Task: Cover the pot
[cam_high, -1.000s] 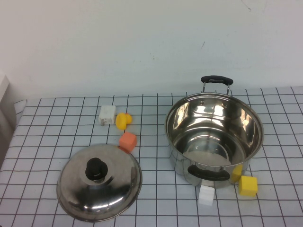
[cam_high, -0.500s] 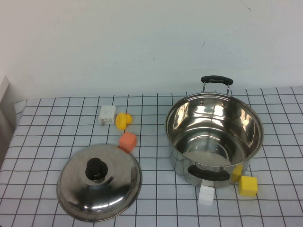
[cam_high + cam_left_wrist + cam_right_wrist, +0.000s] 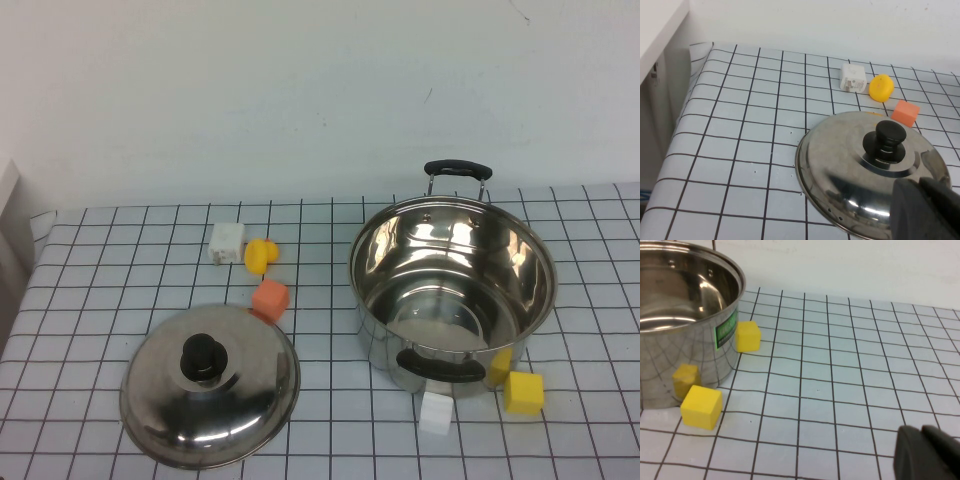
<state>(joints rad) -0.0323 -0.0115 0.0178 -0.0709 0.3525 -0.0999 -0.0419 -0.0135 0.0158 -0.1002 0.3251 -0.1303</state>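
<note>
The large shiny steel pot [image 3: 452,275] stands open on the right of the checked table, with one black handle at the back and one at the front. It also shows in the right wrist view [image 3: 685,330]. The domed steel lid [image 3: 210,385] with its black knob [image 3: 203,357] lies flat at the front left. Neither arm shows in the high view. My left gripper [image 3: 927,210] is held well above the table in front of the lid, its fingers together and empty. My right gripper [image 3: 922,452] is shut and empty above the bare table, to the right of the pot.
A white block [image 3: 226,242], a yellow rounded piece [image 3: 261,255] and an orange cube [image 3: 270,298] lie behind the lid. A white block [image 3: 436,412] and a yellow cube [image 3: 524,391] [image 3: 499,365] lie by the pot's front, and another yellow cube by its right side, farther back. A wall runs along the back.
</note>
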